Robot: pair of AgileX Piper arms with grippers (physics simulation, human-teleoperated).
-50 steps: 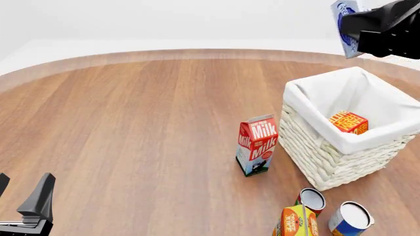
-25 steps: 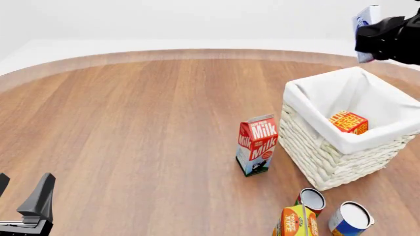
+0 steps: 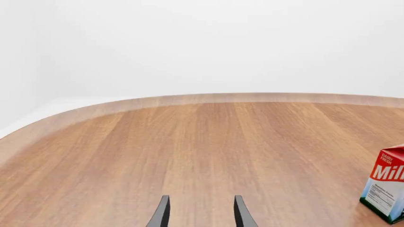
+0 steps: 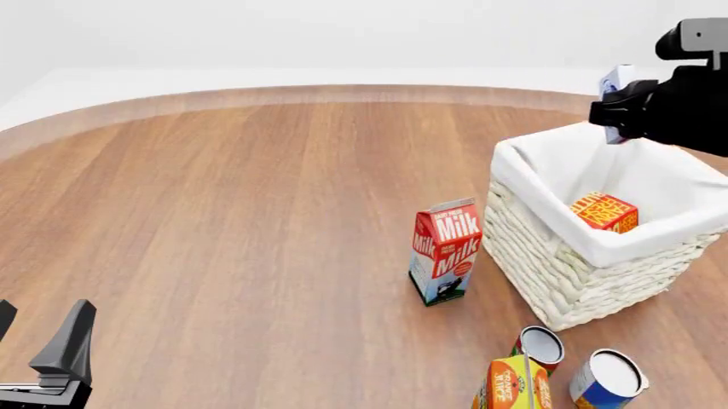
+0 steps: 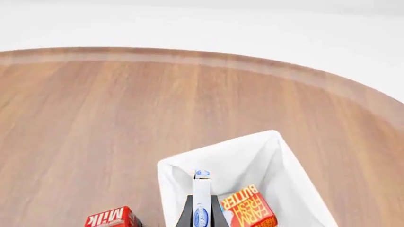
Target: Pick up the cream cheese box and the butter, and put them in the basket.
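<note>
My right gripper [image 4: 623,112] is shut on the cream cheese box [image 4: 615,83], a thin white and blue box, and holds it just above the far rim of the white wicker basket [image 4: 569,273]. In the right wrist view the cream cheese box [image 5: 202,189] stands edge-on between the fingers [image 5: 187,215], over the basket's cloth lining [image 5: 252,153]. The butter [image 4: 604,211] lies inside the basket and also shows in the right wrist view [image 5: 248,209]. My left gripper [image 4: 40,362] is open and empty at the table's near left, its fingers [image 3: 160,213] apart.
A red and white milk carton [image 4: 446,251] stands just left of the basket; it also shows in the left wrist view [image 3: 385,189]. Two cans [image 4: 540,345] [image 4: 609,377] and an orange carton [image 4: 512,385] stand in front of the basket.
My right gripper has come down and slightly left with the cream cheese box, from high at the top right to just over the basket's far rim. The left arm has not moved.
</note>
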